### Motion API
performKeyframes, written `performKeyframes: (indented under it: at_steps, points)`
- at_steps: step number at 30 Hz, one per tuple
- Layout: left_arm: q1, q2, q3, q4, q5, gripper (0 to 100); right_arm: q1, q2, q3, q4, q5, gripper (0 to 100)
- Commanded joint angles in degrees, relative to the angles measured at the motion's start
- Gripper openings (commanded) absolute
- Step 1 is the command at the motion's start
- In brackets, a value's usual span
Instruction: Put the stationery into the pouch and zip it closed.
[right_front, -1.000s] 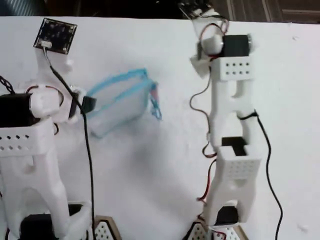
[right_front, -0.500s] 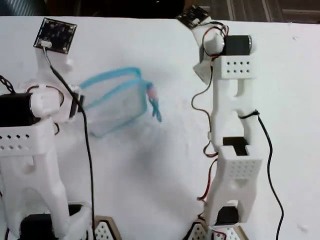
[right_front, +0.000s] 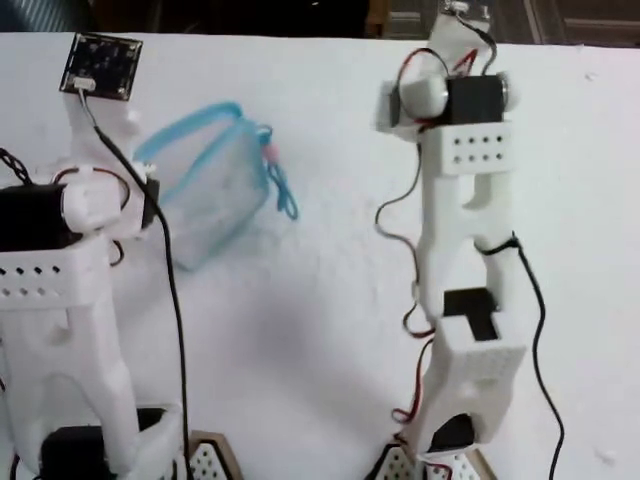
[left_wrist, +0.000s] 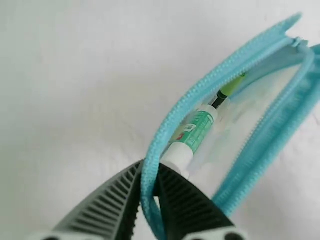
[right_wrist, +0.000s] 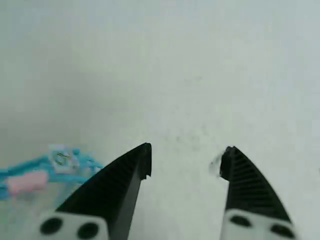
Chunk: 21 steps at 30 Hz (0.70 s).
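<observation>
A clear pouch (right_front: 208, 190) with light blue zipper edging lies on the white table, its mouth unzipped. A blue pull cord with a pink tag (right_front: 272, 160) hangs at its right end. My left gripper (left_wrist: 149, 182) is shut on the pouch's blue zipper edge (left_wrist: 210, 90) at the left end. Inside the pouch (left_wrist: 260, 120) lie a white and green tube (left_wrist: 192, 135) and a green-tipped pen (left_wrist: 227, 91). My right gripper (right_wrist: 185, 160) hangs open over bare table, with the pink tag (right_wrist: 22, 182) and blue cord (right_wrist: 70, 161) off to one side of it.
The left arm (right_front: 60, 270) stands at the table's left, the right arm (right_front: 460, 200) right of centre. The dark far edge of the table (right_front: 250, 25) runs along the back.
The left gripper has dragged the pouch left and toward the back. The right arm has stayed nearly in place, but its wrist has turned.
</observation>
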Motion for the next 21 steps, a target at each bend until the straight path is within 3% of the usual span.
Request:
performKeyframes:
  at_steps: [1,4,9,11,13,17,21]
  points:
    - [1.6,-0.7,-2.5,-1.9,0.2,3,-6.5,-3.2,-0.2,1.0,-9.6,22.6]
    - [3.6,-0.7,-2.5,-2.1,-0.3,2,-7.9,-3.6,-0.5,0.8,2.5,22.7]
    - [4.1,-0.7,-2.0,-5.3,-3.9,3,-5.2,-4.0,-1.9,0.7,44.6,22.6]
    - [4.1,-0.7,-1.9,-5.5,-3.9,7,-3.8,-4.1,-2.3,0.7,55.6,22.6]
    - [4.1,-0.7,-1.9,-5.5,-3.6,13,-2.4,-4.5,-2.3,0.7,58.6,22.6]
    - [4.1,-0.7,-1.9,-5.6,-3.6,23,1.1,-4.4,-2.3,0.7,56.3,22.6]
    - [4.1,-0.7,-1.7,-5.4,-3.9,24,3.1,-4.1,-1.8,0.7,55.4,22.6]
